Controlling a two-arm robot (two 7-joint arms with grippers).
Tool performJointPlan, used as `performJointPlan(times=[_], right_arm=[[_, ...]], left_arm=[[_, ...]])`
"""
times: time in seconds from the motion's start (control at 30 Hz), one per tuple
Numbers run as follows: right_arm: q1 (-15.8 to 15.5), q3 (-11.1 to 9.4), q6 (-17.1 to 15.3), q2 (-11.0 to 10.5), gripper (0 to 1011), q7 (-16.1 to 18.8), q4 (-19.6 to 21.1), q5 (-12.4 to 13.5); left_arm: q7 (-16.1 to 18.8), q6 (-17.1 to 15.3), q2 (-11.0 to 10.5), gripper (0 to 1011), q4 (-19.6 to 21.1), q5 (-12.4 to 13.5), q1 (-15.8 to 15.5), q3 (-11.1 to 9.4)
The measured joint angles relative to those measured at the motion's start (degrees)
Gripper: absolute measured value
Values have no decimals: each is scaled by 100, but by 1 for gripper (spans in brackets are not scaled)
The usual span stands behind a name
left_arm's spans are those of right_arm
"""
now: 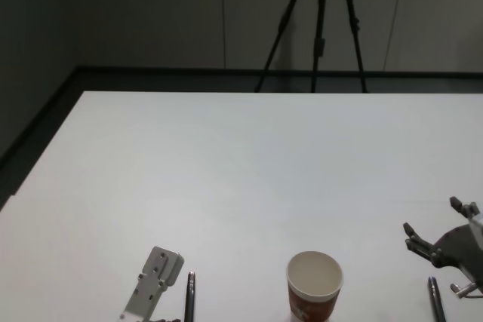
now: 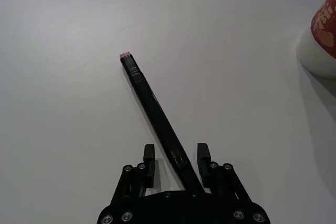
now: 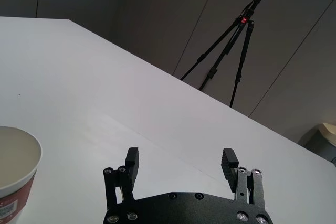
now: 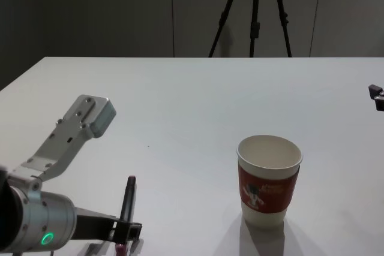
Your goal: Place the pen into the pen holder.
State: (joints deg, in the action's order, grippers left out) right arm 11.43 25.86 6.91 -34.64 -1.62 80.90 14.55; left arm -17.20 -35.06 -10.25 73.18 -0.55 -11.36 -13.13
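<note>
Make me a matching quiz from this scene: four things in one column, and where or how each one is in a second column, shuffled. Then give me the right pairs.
Things:
1. pen holder
2. pen
3. right gripper
4. tripod

Places or states:
A. stands behind the far edge of the table
B. open, holding nothing
C. upright on the table, nothing inside
D. lies on the table inside the open left gripper

Pairs: 1-C, 2-D, 3-B, 4-A
</note>
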Motion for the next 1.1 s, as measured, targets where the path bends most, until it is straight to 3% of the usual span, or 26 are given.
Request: performJointPlan(times=[0.1, 0.13, 0.37, 0.73, 1.1], right_arm=[[0, 0, 0, -1, 1001, 0, 0, 0], [0, 0, 0, 0, 1001, 0, 0, 0], [0, 0, 0, 0, 1001, 0, 0, 0], [0, 0, 0, 0, 1001, 0, 0, 0], [0, 0, 0, 0, 1001, 0, 0, 0]], left_arm=[[3, -8, -2, 462, 13, 14, 4, -1], [9, -16, -3, 398, 22, 27, 6, -2], [21, -42, -1, 193, 48, 77, 11, 20], [12, -29, -8, 184, 109, 124, 18, 82], [12, 341, -137, 183, 393, 196, 115, 151]])
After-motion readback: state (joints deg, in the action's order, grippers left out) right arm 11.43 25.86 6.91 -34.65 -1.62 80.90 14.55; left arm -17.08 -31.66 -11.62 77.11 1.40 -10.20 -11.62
